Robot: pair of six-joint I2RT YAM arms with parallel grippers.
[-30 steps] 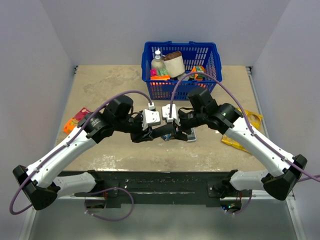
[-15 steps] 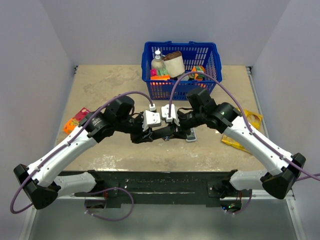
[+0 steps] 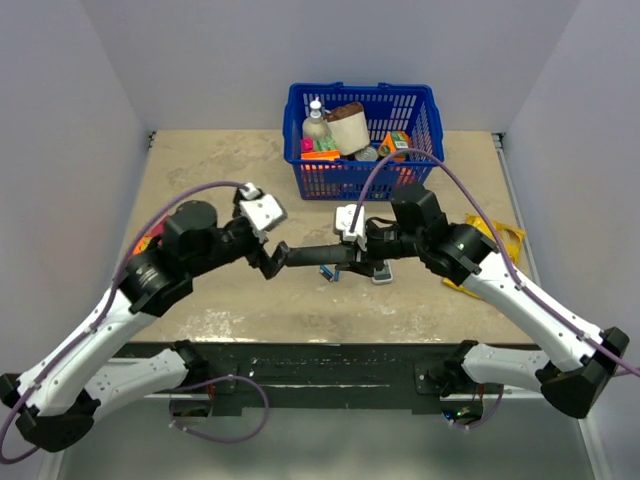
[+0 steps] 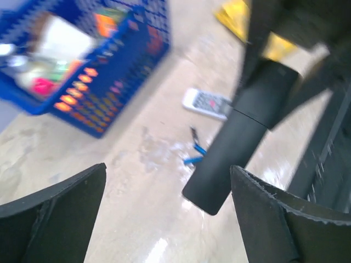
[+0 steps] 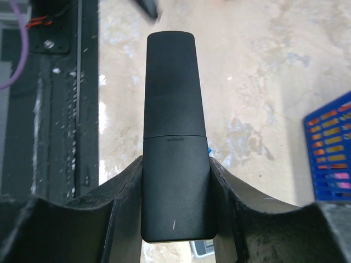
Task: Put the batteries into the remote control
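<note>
- We see the left fingers (image 4: 55,213) spread wide open. They hold nothing. They sit near the free end of the remote (image 3: 315,254) but do not touch it.
- We see two small blue batteries (image 4: 192,160) lying on the worktop (image 3: 200,170). They are close together, low down beside the remote, and they do not touch it.
- The remote is long, thin and all black. A thin line runs across its middle. It looks lifted off the worktop and lies almost level between the two arms.
- The right fingers (image 5: 123,192) are closed tight on the remote, one on each long side. They grip the end by the right arm, and the other end sticks out toward the left arm.
- A short white remote (image 3: 383,272) with rows of buttons lies flat on the worktop. It is just beside the batteries, under the right arm.
- A yellow packet (image 3: 508,240) lies on the right side of the worktop, partly behind the right arm.
- At the far end stands a blue basket (image 3: 365,178). We see a bottle and other small bright things in it.
</note>
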